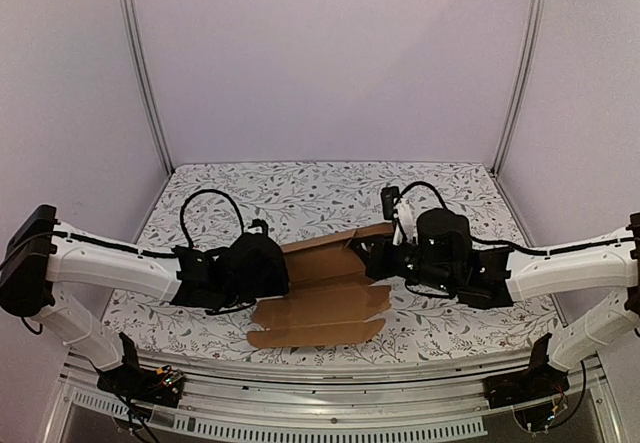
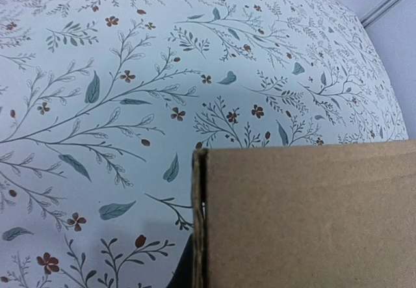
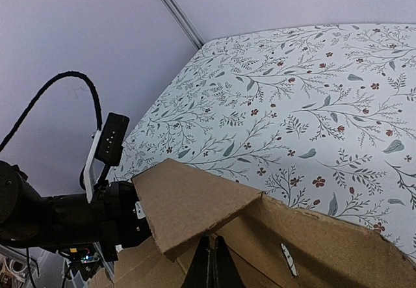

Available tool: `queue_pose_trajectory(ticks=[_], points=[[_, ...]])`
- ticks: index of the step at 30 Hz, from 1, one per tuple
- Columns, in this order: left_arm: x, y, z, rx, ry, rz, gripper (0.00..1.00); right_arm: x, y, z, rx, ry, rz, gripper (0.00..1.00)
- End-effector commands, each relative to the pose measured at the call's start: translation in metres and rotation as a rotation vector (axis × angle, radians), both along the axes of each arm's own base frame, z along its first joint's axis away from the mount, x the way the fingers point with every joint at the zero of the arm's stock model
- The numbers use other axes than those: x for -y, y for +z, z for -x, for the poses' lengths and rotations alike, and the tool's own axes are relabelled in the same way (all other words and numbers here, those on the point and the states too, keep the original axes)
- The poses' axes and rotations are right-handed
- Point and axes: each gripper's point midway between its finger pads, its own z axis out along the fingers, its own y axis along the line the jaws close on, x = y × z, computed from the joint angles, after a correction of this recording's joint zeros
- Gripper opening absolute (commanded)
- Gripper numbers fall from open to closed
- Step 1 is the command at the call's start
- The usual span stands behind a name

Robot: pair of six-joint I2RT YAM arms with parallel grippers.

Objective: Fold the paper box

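From above: paper box (image 1: 325, 303) as a flat brown die-cut sheet at the front middle of the flowered tabletop (image 1: 300, 188), between the two arms, its far part lifted into a raised flap. Left pincer (image 1: 285, 268) at the sheet's left edge, right pincer (image 1: 373, 258) at the right end of the raised flap; fingertips of the left one hidden in this view.

From the left wrist: a panel of the paper box (image 2: 305, 216) filling the lower right, its cut edge upright near mid-frame, tabletop (image 2: 130, 106) behind. Only a dark sliver of the pincer beside that edge at the bottom; clenched, though whether on the cardboard, impossible to tell.

From the right wrist: dark fingers (image 3: 220, 265) pressed together at bottom centre, cardboard on both sides. A triangular flap tilted up just above them, a further panel with a small slit to the right. Clenched; any grip on the sheet not discernible. Left arm (image 3: 58, 220) at far left, meeting the flap's left corner.
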Motion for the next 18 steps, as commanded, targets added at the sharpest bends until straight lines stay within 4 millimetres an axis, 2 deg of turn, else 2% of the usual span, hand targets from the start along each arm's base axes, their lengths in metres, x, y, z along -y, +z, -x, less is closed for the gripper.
queue_pose_trajectory(ticks=[1,6,12,18], points=[[-0.004,0.002,0.000,0.034,0.005,-0.018,0.00,0.009,0.003,0.015,0.020,0.063,0.068,0.00],[-0.005,0.001,-0.002,0.024,0.017,0.010,0.00,0.016,0.011,0.029,0.042,0.111,0.103,0.00],[-0.002,0.012,-0.005,0.021,0.012,0.109,0.00,0.033,0.015,0.040,0.072,0.127,0.113,0.00],[-0.003,0.032,-0.005,0.033,0.006,0.236,0.00,0.046,0.047,0.064,0.167,0.192,0.023,0.00]])
